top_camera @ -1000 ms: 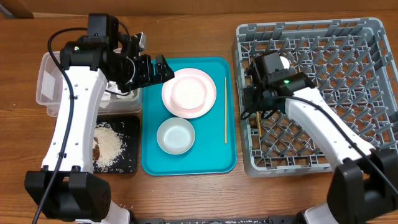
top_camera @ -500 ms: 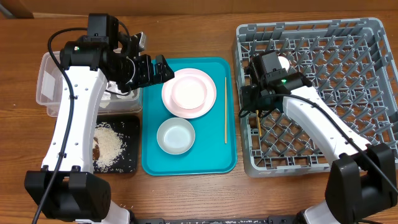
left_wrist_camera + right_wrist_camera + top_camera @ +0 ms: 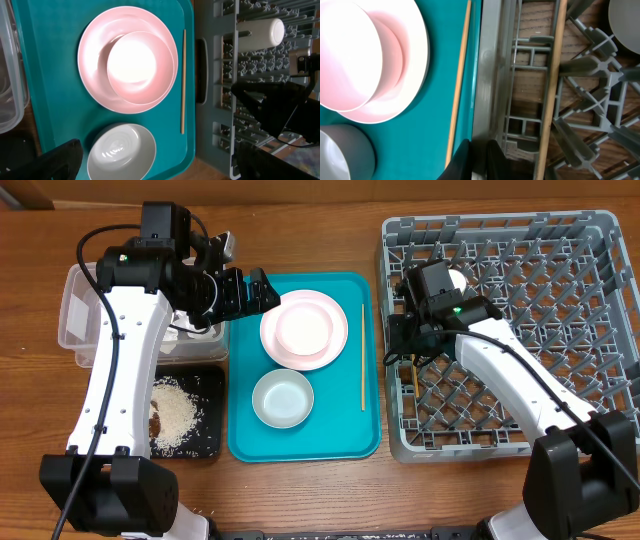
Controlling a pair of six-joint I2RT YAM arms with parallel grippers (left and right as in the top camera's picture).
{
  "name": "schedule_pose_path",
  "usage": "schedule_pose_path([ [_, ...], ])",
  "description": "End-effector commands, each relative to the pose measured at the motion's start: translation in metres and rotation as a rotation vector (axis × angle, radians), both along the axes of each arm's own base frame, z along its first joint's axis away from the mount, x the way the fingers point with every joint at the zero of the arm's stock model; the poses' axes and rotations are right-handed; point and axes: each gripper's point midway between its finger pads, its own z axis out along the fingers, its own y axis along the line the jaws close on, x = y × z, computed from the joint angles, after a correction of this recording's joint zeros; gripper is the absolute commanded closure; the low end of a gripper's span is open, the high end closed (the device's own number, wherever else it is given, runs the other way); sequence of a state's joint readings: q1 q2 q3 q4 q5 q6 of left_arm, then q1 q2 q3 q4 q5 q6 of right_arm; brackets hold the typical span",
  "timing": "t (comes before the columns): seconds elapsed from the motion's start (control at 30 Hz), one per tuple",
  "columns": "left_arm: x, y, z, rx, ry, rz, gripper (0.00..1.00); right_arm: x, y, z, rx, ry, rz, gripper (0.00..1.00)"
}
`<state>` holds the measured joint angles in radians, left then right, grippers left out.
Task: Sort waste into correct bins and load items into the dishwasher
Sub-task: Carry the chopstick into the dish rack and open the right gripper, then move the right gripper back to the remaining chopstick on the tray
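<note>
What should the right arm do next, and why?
Probably slide the right gripper left over the teal tray toward the tray chopstick. One rack chopstick already lies in the dish rack, while its partner lies loose beside the pink plate. The gripper hovers at the rack's left wall, close by, with nothing seen between its fingers.
</note>
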<state>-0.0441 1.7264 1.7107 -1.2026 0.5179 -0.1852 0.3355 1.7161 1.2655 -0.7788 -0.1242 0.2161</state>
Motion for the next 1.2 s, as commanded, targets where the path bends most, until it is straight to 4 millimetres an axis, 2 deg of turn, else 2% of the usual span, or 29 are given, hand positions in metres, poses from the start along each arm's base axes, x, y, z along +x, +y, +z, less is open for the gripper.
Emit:
schedule_pose_path([
  [0.0, 0.002, 0.0, 0.0, 0.002, 0.0, 0.009, 0.0, 0.001, 0.003, 0.0, 0.014, -0.005, 0.008, 0.87],
  [0.07, 0.002, 0.0, 0.0, 0.002, 0.0, 0.009, 0.0, 0.0, 0.003, 0.0, 0.012, -0.002, 0.008, 0.72],
  [0.2, 0.002, 0.0, 0.0, 0.002, 0.0, 0.009, 0.0, 0.003, 0.004, 0.008, 0.017, -0.015, 0.008, 0.69],
  [0.23, 0.002, 0.0, 0.0, 0.002, 0.0, 0.009, 0.0, 0.007, 0.005, 0.025, 0.025, -0.04, 0.008, 0.66],
  [0.37, 0.002, 0.0, 0.0, 0.002, 0.0, 0.009, 0.0, 0.009, 0.008, 0.068, 0.042, -0.089, 0.014, 0.62],
  [0.43, 0.002, 0.0, 0.0, 0.002, 0.0, 0.009, 0.0, 0.005, 0.013, 0.084, 0.045, -0.093, 0.028, 0.61],
  [0.5, 0.002, 0.0, 0.0, 0.002, 0.0, 0.008, 0.0, -0.003, 0.021, 0.09, 0.047, -0.09, 0.05, 0.61],
  [0.67, 0.002, 0.0, 0.0, 0.002, 0.0, 0.009, 0.0, -0.024, 0.052, 0.082, 0.044, -0.049, 0.092, 0.61],
  [0.9, 0.002, 0.0, 0.0, 0.002, 0.0, 0.009, 0.0, -0.031, 0.073, 0.062, -0.052, -0.106, -0.073, 0.61],
  [1.03, 0.002, 0.0, 0.0, 0.002, 0.0, 0.008, 0.0, -0.03, 0.069, 0.046, -0.124, -0.147, -0.161, 0.61],
  [1.17, 0.002, 0.0, 0.0, 0.002, 0.0, 0.008, 0.0, -0.027, 0.065, 0.02, -0.186, -0.14, -0.187, 0.61],
])
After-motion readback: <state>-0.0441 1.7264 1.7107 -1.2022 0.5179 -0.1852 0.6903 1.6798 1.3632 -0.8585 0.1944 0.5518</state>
